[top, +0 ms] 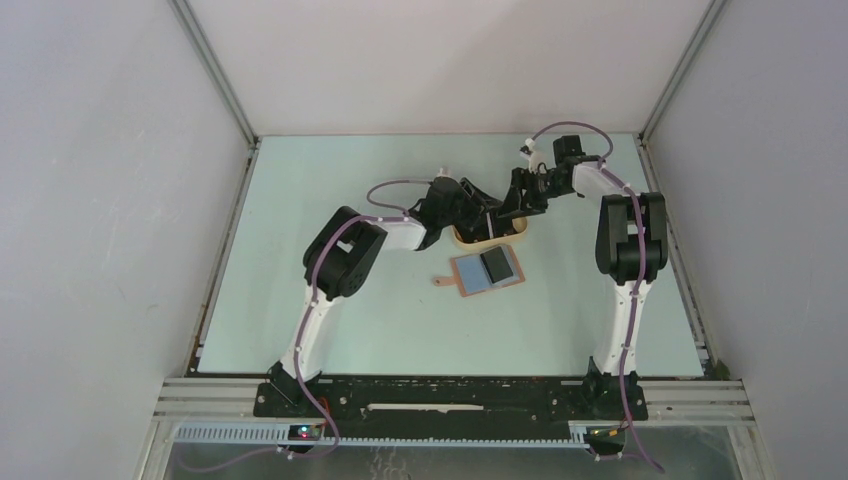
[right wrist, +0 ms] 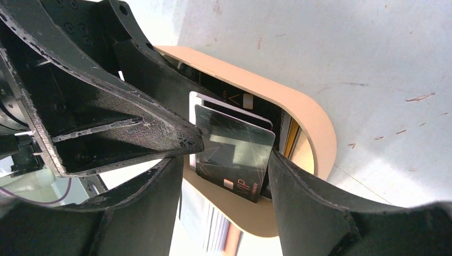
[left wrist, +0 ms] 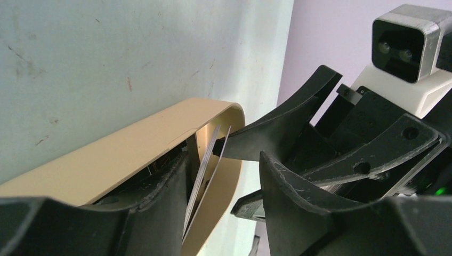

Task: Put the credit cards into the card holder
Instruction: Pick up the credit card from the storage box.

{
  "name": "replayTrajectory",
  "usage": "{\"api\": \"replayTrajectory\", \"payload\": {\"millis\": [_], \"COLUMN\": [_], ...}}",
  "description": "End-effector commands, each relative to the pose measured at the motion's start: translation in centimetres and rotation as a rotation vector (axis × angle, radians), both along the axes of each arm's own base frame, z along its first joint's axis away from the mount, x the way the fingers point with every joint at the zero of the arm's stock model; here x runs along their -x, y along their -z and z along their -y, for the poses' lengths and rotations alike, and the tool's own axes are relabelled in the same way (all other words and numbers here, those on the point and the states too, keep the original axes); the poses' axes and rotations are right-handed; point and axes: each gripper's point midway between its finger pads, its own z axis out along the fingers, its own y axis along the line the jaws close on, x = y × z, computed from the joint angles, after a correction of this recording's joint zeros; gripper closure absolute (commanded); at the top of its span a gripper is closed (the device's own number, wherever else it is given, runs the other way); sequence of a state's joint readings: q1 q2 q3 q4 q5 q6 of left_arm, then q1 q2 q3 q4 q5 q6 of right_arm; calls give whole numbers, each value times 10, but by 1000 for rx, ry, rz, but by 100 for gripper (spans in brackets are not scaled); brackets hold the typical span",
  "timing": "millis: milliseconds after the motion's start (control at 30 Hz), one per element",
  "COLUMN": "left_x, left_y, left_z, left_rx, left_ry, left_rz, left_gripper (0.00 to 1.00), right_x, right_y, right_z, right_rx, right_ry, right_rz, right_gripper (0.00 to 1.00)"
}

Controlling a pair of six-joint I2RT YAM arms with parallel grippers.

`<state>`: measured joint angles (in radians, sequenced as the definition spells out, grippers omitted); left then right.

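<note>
Right claw point(right wrist: 226, 165) flanks the credit cards point(right wrist: 237, 144) standing on edge in the beige tray point(right wrist: 314, 128); its grip cannot be told. Left claw point(left wrist: 224, 157), spread, straddles the same cards. Card holder point(top: 487, 270) lies open on the counter point(top: 330, 180) beside the tray.

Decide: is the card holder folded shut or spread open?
Spread open. In the top view the card holder lies flat, its bluish-grey inside facing up, a dark rectangle on one half.
</note>
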<state>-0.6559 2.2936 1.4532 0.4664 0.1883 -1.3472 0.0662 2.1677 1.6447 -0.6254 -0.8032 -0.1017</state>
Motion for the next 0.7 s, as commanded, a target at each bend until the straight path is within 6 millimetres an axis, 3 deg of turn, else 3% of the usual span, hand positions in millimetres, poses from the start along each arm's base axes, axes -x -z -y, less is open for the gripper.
{"api": "replayTrajectory", "payload": {"millis": [0,267,533,667], "left_x": [17,27,30,31], "left_y": [-26,-31,-40,-46], "left_z": [3,13,9,8], "left_rx": [-50,-71,-59,-15], "left_ry": [108,231,247,251], "left_rz": [86,134,177,189], "left_gripper": [46,50,55,62], "right_x": [-2,-1,-1,-1], "right_y": [-21,-24,-25,-26], "right_z": [-1,1,3,4], "right_rx": [-58,-77,-82,-83], "right_ry": [0,3,4,6], "right_rz": [23,18,17,20], "right_gripper": [33,34,34,34]}}
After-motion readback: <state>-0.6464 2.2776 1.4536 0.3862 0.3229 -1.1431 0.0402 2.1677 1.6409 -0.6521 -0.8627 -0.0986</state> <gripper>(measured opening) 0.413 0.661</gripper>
